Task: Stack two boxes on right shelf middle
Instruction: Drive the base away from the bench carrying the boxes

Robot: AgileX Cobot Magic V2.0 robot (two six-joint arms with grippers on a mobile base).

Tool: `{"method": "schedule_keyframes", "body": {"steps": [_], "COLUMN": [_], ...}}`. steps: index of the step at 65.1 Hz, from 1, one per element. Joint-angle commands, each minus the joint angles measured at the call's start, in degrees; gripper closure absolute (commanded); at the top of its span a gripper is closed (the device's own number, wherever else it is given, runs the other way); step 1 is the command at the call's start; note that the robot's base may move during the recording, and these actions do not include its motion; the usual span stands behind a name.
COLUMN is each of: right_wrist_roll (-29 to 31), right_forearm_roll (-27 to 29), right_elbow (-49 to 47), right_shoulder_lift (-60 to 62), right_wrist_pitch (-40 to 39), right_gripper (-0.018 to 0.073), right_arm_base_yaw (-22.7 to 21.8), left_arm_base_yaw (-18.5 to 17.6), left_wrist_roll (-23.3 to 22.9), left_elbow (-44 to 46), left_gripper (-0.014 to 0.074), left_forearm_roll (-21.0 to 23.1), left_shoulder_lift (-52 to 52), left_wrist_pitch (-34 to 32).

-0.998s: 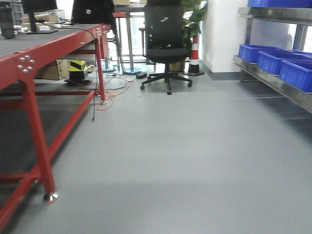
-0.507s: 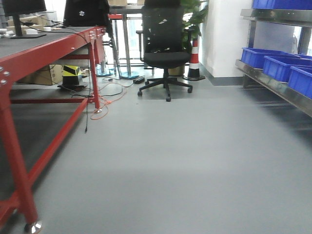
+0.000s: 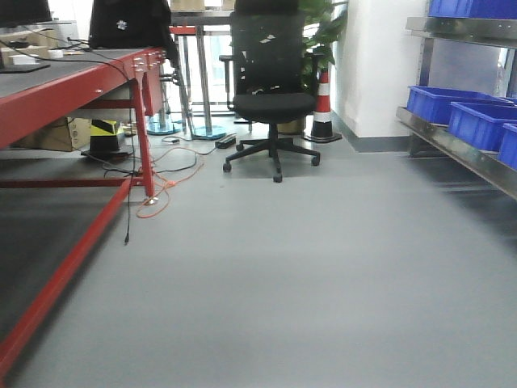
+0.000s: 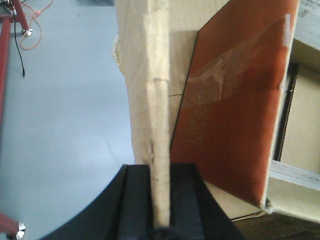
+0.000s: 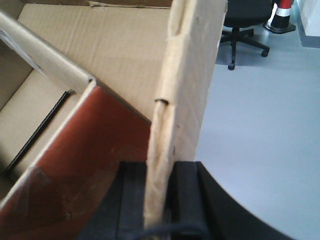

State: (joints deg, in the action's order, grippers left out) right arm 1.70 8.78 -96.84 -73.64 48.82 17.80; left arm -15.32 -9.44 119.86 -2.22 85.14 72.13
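Note:
A brown cardboard box [image 4: 165, 75] fills the left wrist view, open at the top, with a reddish-lit inner flap [image 4: 235, 125]. My left gripper [image 4: 160, 200] is shut on the box's upright side wall. In the right wrist view the same box [image 5: 115, 45] shows from the other side; my right gripper [image 5: 161, 200] is shut on its opposite upright wall [image 5: 190, 85]. The box hangs above the grey floor. The steel shelf [image 3: 460, 149] runs along the right in the front view. A second box is in view under the red workbench.
Blue plastic bins [image 3: 477, 117] sit on the shelf's lower level. A red-framed workbench [image 3: 73, 89] stands at left with orange cable [image 3: 166, 190] under it. A black office chair [image 3: 271, 89], a striped cone [image 3: 323, 105] and a plant stand ahead. Grey floor [image 3: 307, 267] lies between.
The front view has shifted: the red workbench slides left, the chair grows nearer, and the shelf with bins moves toward the right edge.

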Motion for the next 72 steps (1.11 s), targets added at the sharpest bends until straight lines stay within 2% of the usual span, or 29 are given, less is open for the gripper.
{"method": "schedule_keyframes", "body": {"steps": [1, 72], "right_wrist_roll": [0.95, 0.95], "right_forearm_roll": [-1.88, -1.88], "right_elbow": [-0.75, -0.75], "right_shoulder_lift": [0.73, 0.73], "right_wrist_pitch": [-2.9, -2.9], "right_gripper": [0.0712, 0.0712], "right_arm_base_yaw": [-0.41, -0.41], "left_arm_base_yaw": [0.25, 0.25], "left_wrist_roll": [-0.04, -0.04], "left_elbow": [0.79, 0.79], "left_gripper": [0.0708, 0.0708], "left_forearm_roll": [-3.54, -3.54], "left_shoulder_lift": [-0.85, -0.85], "left_wrist_pitch": [-2.17, -2.17]}}
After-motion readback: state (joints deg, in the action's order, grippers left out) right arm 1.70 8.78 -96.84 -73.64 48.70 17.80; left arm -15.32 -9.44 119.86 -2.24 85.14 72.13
